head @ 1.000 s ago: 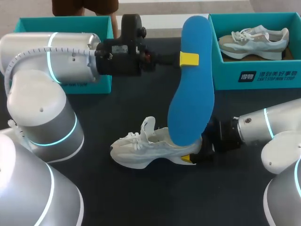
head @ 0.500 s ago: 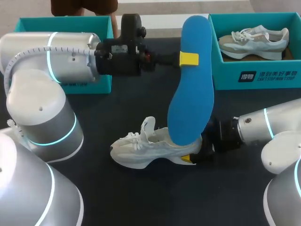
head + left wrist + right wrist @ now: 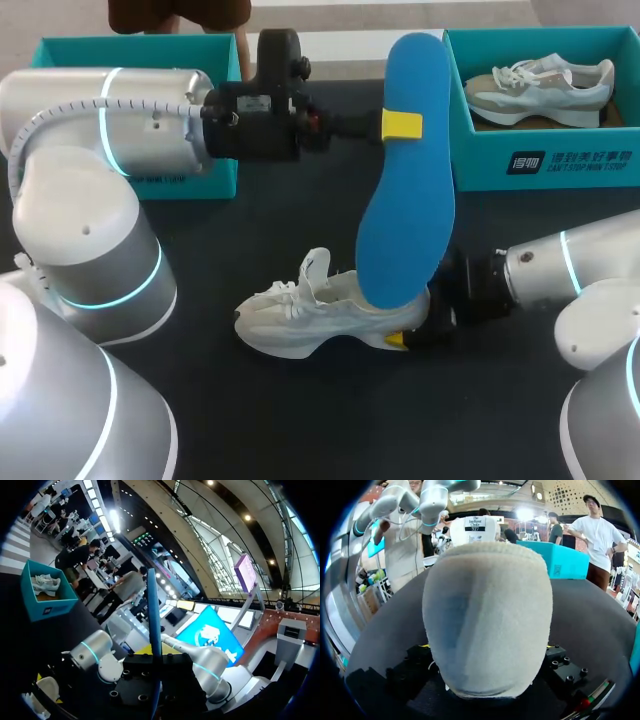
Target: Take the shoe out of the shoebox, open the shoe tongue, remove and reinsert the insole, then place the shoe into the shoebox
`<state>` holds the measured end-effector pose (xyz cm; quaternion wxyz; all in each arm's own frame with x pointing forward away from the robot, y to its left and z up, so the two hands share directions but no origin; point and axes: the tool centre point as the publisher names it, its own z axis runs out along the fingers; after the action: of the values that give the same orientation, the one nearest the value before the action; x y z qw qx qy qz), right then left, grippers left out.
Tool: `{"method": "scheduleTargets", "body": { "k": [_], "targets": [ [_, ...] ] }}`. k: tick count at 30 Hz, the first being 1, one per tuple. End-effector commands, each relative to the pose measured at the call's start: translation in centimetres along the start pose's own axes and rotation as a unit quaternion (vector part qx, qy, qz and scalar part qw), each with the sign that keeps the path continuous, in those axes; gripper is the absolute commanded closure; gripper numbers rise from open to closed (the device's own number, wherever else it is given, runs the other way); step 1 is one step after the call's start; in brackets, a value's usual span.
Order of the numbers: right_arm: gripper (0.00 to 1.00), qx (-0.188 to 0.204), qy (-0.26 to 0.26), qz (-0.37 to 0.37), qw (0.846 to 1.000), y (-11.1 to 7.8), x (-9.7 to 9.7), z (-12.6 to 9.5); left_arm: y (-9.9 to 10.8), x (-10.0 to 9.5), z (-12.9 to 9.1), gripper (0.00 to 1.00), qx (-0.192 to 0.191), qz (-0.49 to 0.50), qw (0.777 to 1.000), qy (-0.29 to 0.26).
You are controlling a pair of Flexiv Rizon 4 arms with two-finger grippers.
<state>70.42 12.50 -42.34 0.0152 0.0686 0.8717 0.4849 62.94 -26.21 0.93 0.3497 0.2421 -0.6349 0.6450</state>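
One white shoe (image 3: 300, 325) lies on its sole near the middle of the dark table (image 3: 300, 430), toe toward the robot's left and heel toward its right, with the tongue lifted. Above the heel opening stands the blue insole (image 3: 408, 200), nearly upright, with its wide end low over the shoe's collar and its narrow end high. Whether the low end touches the shoe cannot be told.

The left gripper (image 3: 400, 125) comes in from the left and is clenched on the insole near its upper part; one yellow tip shows flat against the blue face. In the left wrist view the insole runs edge-on as a thin blue line out of the gripper.

The right gripper (image 3: 405, 338) sits at the shoe's heel. In the right wrist view the heel fills nearly everything ahead of it — whether it is grasping the heel or has let go cannot be told.

Two teal boxes stand along the far edge. The right shoebox (image 3: 545, 165) holds a second shoe (image 3: 540, 85). The left shoebox (image 3: 60, 50) is largely hidden behind the left arm (image 3: 110, 110). The insole and the left gripper fill the gap between the boxes.

Bare table lies in front of the shoe toward the near edge, and also between the shoe and the right shoebox — there the right arm (image 3: 560, 270) crosses it.
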Motion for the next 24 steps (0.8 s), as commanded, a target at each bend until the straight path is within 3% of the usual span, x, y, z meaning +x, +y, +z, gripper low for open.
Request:
{"method": "scheduleTargets", "body": {
  "k": [1, 11, 24],
  "targets": [
    [0.00, 0.001, -0.002, 0.000, 1.000, 0.0, 0.0, 0.6, 0.1, 0.0, 0.0, 1.00, 0.002, 0.000, 1.000, 0.001],
    [0.00, 0.036, -0.022, -0.006, 0.999, 1.3, 0.6, -1.5, 0.1, 0.0, 0.0, 1.00, 0.002, 0.000, 1.000, 0.001],
    [0.00, 0.157, -0.029, 0.010, 0.987, 3.1, 0.6, -3.2, 0.1, 0.0, 0.0, 1.00, 0.002, 0.000, 1.000, 0.001]
  ]
}}
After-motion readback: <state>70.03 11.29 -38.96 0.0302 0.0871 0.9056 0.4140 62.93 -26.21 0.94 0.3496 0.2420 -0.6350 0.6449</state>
